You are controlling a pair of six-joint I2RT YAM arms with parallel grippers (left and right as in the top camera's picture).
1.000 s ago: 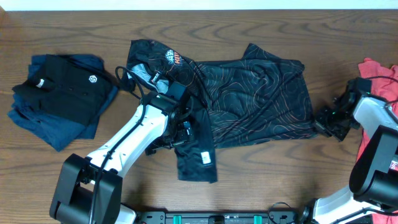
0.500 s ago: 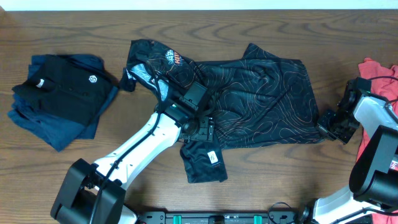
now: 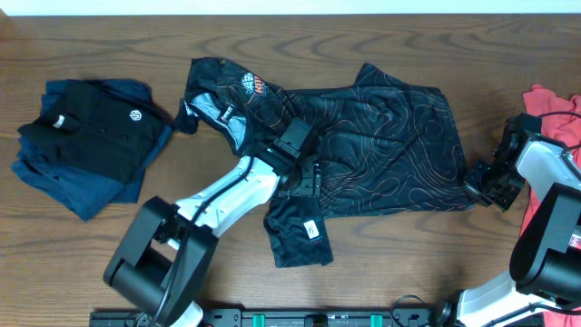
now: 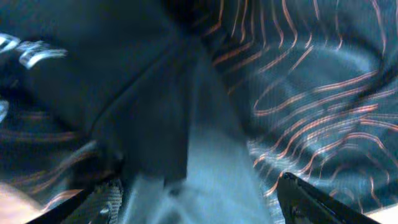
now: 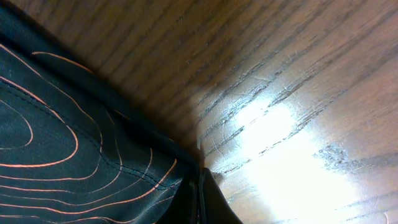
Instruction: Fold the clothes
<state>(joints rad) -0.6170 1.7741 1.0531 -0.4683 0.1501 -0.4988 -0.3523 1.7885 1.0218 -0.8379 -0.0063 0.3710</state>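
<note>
**Overhead.** You see the black jersey [image 3: 381,145] with orange contour lines spread flat across the middle of the table [image 3: 408,272], collar to the left, one sleeve [image 3: 300,232] pointing toward the near edge. Your left end effector [image 3: 304,177] sits over the jersey's near-left part, just above that sleeve. Your right end effector [image 3: 481,184] is at the jersey's near-right corner. A folded black polo [image 3: 91,127] lies well apart at the left; a red T-shirt [image 3: 554,109] lies at the right edge.

**Left wrist.** The left end effector [image 4: 205,202] stands wide – its fingers [image 4: 305,199] show at the two lower corners, with blurred jersey [image 4: 311,93] fabric below and nothing gripped.

**Right wrist.** The right end effector [image 5: 202,193] is closed, its tips meeting on the jersey [image 5: 62,155] hem corner – bare table [image 5: 280,93] lies beyond.
</note>
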